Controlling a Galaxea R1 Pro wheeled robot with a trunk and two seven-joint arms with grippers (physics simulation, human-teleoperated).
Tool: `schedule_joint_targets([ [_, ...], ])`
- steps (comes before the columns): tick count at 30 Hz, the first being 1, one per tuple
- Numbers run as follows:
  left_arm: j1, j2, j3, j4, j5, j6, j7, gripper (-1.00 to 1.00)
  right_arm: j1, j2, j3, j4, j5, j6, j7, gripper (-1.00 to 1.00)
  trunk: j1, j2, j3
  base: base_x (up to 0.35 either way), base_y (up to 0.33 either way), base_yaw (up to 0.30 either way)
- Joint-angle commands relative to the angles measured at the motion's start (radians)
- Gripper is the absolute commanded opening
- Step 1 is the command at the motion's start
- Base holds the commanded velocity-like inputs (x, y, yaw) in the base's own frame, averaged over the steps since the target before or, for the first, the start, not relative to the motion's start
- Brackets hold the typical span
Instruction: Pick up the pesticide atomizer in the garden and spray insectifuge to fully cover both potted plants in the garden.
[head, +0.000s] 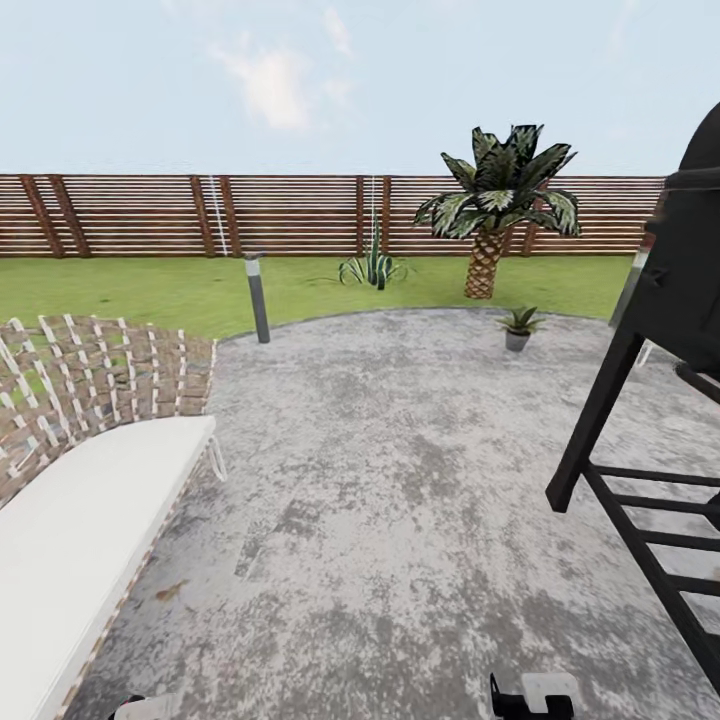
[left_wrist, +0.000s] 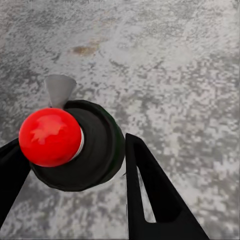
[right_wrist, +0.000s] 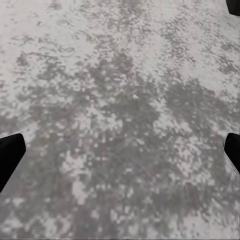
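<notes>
One small potted plant (head: 519, 327) with pointed green leaves in a little grey pot sits at about 1 o'clock on the far rim of the round mottled grey paved patio (head: 400, 480), just in front of the big palm with the scaly brown trunk (head: 497, 205). Left gripper (left_wrist: 75, 165) is clamped around the dark round-bodied atomizer with the shiny red ball top (left_wrist: 65, 145), black fingers (left_wrist: 150, 190) on both sides of it, grey nozzle poking out over the paving. Right gripper (right_wrist: 120, 150) hangs over bare patio, fingertips spread wide apart, nothing between them. Woven chair with white cushion (head: 90, 470) at 9 o'clock, black slatted metal stand (head: 650, 400) at 3 o'clock, short grey bollard lamp (head: 258, 297) at 11 by the lawn (head: 150, 285)
</notes>
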Motion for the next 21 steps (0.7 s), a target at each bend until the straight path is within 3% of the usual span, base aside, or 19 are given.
schedule_joint_targets([
  [1,-0.001,0.000,-0.001,0.001,0.000,-0.003,0.003,-1.00,-0.001,0.000,-0.001,0.001,0.011,-0.001,-0.008,1.00,0.000,0.000,-0.001,0.337,0.000,0.000],
  [21,-0.001,0.000,-0.001,0.002,0.000,-0.003,0.004,-1.00,-0.001,0.000,-0.001,0.001,0.011,0.000,-0.008,1.00,0.000,0.000,-0.001,0.337,0.000,0.000],
])
